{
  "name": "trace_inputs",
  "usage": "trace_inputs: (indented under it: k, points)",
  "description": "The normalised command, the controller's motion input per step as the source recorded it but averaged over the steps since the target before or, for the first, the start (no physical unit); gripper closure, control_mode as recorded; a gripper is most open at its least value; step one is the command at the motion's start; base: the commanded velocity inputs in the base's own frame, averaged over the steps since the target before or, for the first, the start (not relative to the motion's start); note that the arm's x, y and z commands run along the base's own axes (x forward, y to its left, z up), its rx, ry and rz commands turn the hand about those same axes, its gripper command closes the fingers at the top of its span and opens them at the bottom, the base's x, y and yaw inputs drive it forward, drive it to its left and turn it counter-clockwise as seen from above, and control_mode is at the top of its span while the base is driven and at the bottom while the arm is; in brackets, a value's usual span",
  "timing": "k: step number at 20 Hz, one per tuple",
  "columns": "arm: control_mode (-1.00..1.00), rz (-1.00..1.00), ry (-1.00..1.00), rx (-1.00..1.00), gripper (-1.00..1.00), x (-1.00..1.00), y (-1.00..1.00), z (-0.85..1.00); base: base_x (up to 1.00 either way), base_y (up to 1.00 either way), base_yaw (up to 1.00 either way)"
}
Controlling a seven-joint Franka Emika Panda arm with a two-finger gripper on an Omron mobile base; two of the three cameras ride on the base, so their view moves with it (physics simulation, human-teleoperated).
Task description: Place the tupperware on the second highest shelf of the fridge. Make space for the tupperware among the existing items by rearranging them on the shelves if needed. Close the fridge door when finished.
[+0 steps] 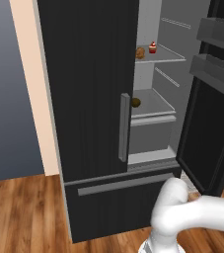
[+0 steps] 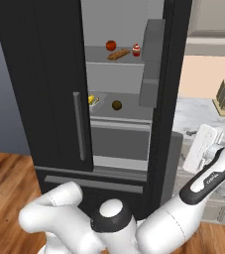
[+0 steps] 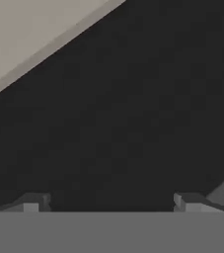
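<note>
the fingers (image 3: 111,205) sit spread apart with nothing between them, close against the dark fridge door (image 2: 166,99). the tupperware (image 2: 92,99), clear with yellow corn showing, rests at the left end of the second highest shelf (image 2: 126,116), well apart from a brownish round fruit (image 2: 116,105).
</note>
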Motion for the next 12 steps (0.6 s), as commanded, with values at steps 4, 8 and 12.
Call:
trace_inputs:
  k: [4,8,12]
  points:
    - [-1.00,0.26,-0.23,0.00,-1.00,-0.09,0.60,-0.02,0.00,0.00,0.00]
    - [-1.00,0.26,-0.28,0.00,-1.00,-0.27,0.92,-0.04,0.00,0.00,0.00]
    - [-1.00,0.12,-0.30,0.00,-1.00,-0.04,0.96,0.02,0.00,0.00,0.00]
